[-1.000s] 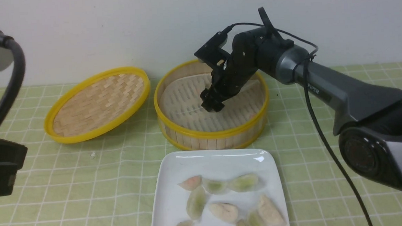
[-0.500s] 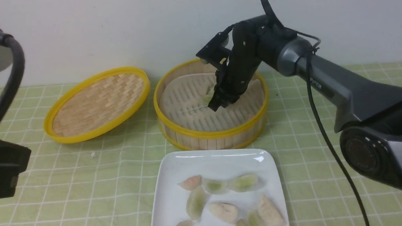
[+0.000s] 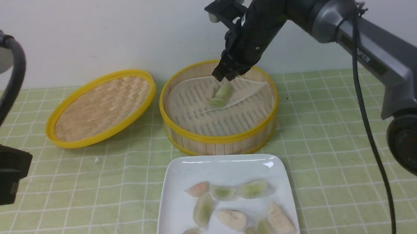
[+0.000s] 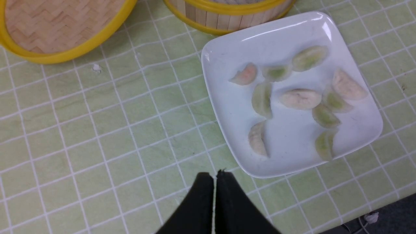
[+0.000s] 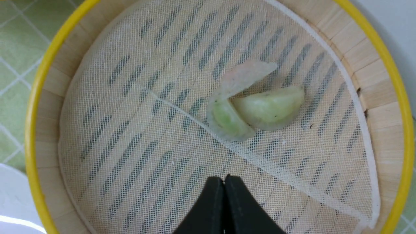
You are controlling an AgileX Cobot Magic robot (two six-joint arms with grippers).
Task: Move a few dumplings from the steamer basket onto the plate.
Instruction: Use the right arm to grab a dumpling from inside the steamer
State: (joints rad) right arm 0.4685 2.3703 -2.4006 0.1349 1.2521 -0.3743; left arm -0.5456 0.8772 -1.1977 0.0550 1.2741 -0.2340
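The steamer basket [image 3: 219, 139] stands at the table's middle back, and its rim shows in the right wrist view [image 5: 35, 107]. On its pale mesh liner lie three dumplings: a pale green one [image 5: 269, 106], a smaller green one [image 5: 227, 122] and a pinkish one [image 5: 242, 76]; two greens show in the front view [image 3: 220, 96]. My right gripper [image 3: 223, 74] [image 5: 224, 178] hangs shut and empty above the basket's far side. The white plate [image 3: 218, 170] [image 4: 234, 107] in front of the basket holds several dumplings [image 3: 231, 218] [image 4: 300, 98]. My left gripper [image 4: 214, 175] is shut and empty, over the cloth well to the left of the plate.
The shallow woven lid [image 3: 101, 106] [image 4: 48, 26] with a yellow rim lies left of the basket, tilted. A green checked cloth [image 3: 91, 194] covers the table. A white crumb [image 3: 96, 160] [image 4: 96, 67] lies on it. The wall is just behind the basket.
My right gripper has risen from low inside the basket to above its far rim. The green dumplings it hid now show on the liner. The left arm has barely moved.
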